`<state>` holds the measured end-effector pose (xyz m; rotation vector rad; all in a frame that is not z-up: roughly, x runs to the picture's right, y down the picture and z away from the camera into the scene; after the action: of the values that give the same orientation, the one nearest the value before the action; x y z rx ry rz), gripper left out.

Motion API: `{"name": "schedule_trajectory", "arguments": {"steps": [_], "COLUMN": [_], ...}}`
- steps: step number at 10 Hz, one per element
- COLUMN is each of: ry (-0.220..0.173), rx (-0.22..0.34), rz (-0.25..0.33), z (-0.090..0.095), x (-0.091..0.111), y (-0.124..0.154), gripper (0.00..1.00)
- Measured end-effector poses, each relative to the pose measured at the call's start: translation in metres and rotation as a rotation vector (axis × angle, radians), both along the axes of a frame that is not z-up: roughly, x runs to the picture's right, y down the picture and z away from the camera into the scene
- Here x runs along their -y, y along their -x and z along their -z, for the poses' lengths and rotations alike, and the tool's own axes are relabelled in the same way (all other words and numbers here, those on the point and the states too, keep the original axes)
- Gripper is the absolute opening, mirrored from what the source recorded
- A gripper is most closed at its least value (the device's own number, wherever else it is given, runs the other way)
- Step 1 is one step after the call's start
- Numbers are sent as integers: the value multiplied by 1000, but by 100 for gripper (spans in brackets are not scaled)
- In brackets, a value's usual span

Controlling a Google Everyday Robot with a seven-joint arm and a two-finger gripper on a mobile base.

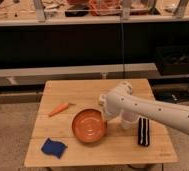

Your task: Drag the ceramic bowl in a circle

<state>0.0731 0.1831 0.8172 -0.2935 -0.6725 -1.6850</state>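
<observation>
The hand (107, 115) was seen clenched on the right rim of the ceramic bowl (88, 126), which sat near the middle of the counter (78, 90). A carrot (59, 108) was noted far-left of it, a blue sponge (53, 148) near-left, a dark striped packet (144, 131) right.

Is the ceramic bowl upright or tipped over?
Upright: the ceramic bowl sits flat on the table, showing its empty ringed inside. The shut gripper is at its right rim.
</observation>
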Motion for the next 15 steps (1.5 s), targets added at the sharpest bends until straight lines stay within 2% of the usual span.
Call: {"name": "schedule_trajectory", "arguments": {"steps": [3, 6, 10, 13, 15], "ry": [-10, -18, -25, -28, -33], "rx": [12, 34, 43, 58, 58], "rz": [28, 61, 89, 104, 121], "z": [2, -1, -1, -4, -6], "x": [-3, 2, 3, 10, 12], "y": [2, 31, 27, 56, 55], "gripper": [1, 1, 1, 1, 1]}}
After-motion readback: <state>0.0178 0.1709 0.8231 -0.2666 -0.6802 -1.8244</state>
